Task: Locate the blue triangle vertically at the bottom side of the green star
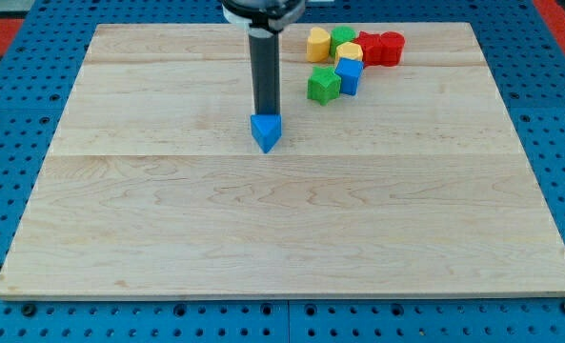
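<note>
The arm carried no gripper, so no open or closed state applied; my tip (266, 113) rested against the upper edge of the blue triangle (266, 132), just above frame centre on the wooden board (282, 238). The green star (323, 85) sat to the upper right, touching the blue cube (349, 74) at the edge of a cluster of yellow and red blocks.

Risks, as judged:
- An off-centre push could have rotated the triangle and let it slip past the rod.
- Overshoot to the right could have struck the star and disturbed the cluster, shifting the target position.
</note>
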`<state>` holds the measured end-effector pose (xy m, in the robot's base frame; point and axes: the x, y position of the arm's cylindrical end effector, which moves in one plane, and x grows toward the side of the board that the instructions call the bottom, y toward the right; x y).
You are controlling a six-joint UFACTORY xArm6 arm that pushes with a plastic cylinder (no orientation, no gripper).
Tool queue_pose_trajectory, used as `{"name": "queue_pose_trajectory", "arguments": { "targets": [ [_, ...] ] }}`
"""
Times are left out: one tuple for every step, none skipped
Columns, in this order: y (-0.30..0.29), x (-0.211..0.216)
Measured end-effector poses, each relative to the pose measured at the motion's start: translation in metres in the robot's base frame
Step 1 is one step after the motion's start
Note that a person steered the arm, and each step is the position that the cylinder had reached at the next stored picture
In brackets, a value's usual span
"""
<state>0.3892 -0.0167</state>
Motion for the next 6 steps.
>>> {"name": "queue_pose_trajectory", "arguments": {
  "targets": [
    [0.007,0.036],
    [-0.002,0.050],
    [-0.023,0.031],
    [-0.030,0.065],
    [0.015,0.090],
    [0.040,0.073]
  ]
}}
